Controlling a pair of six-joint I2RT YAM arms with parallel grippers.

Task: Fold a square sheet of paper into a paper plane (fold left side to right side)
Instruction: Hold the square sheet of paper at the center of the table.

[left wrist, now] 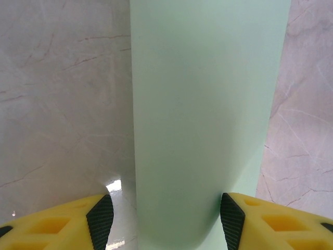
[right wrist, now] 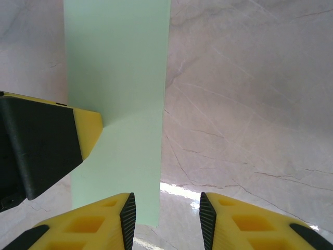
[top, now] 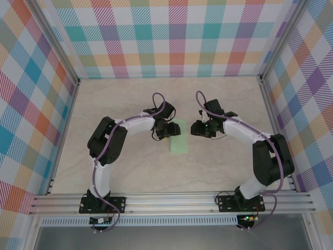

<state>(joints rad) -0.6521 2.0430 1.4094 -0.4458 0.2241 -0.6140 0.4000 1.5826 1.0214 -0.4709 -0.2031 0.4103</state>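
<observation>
The pale green sheet of paper [top: 179,141] lies on the table doubled over into a narrow strip, not a pointed dart. My left gripper [top: 165,128] sits over its left edge, open. In the left wrist view the paper [left wrist: 203,104] lies flat between the two spread fingers [left wrist: 232,221], around the gripper's midpoint [left wrist: 165,224]. My right gripper [top: 197,128] hovers just right of the strip, open and holding nothing [right wrist: 167,219]. Its wrist view shows the paper's [right wrist: 117,78] right edge between the fingers.
The marble-patterned tabletop [top: 130,172] spreads around the paper on all sides. Checked walls [top: 177,36] close the back and both sides. An aluminium rail [top: 171,200] carries the arm bases at the near edge. The left gripper's yellow finger [right wrist: 86,130] shows beside the paper.
</observation>
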